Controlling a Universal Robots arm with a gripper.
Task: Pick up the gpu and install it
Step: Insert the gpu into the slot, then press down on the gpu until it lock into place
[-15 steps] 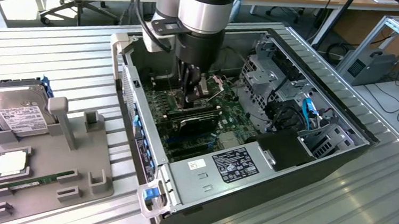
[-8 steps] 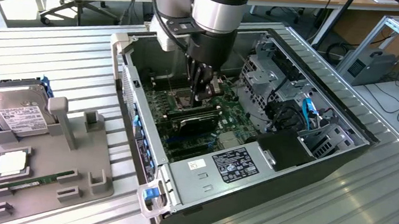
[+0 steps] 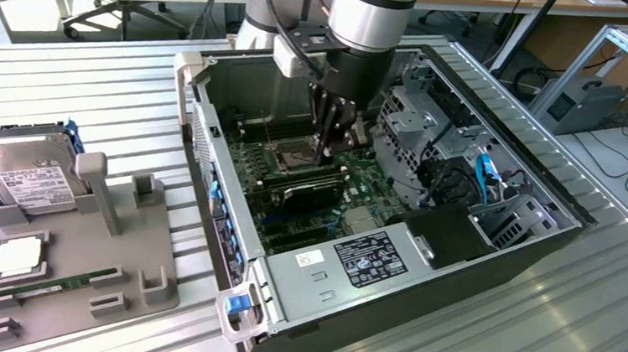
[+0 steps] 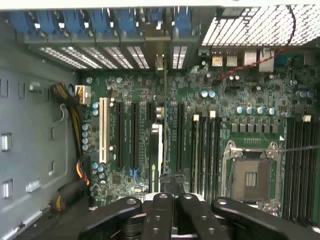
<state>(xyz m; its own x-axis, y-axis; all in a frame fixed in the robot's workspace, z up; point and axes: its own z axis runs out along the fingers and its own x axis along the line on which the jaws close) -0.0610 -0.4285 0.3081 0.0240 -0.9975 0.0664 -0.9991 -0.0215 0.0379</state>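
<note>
The gripper (image 4: 169, 197) is shut, holding nothing, over the motherboard (image 4: 250, 125) slots inside the open case (image 3: 283, 279). A hard drive (image 3: 25, 177) rests near the tabletop's (image 3: 97, 83) edge.

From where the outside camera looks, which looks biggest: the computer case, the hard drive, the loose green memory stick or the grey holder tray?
1. computer case, by far
2. grey holder tray
3. hard drive
4. green memory stick

The tray and drive sit nearer the exterior view's left edge; that does not make the order unsure.
</note>
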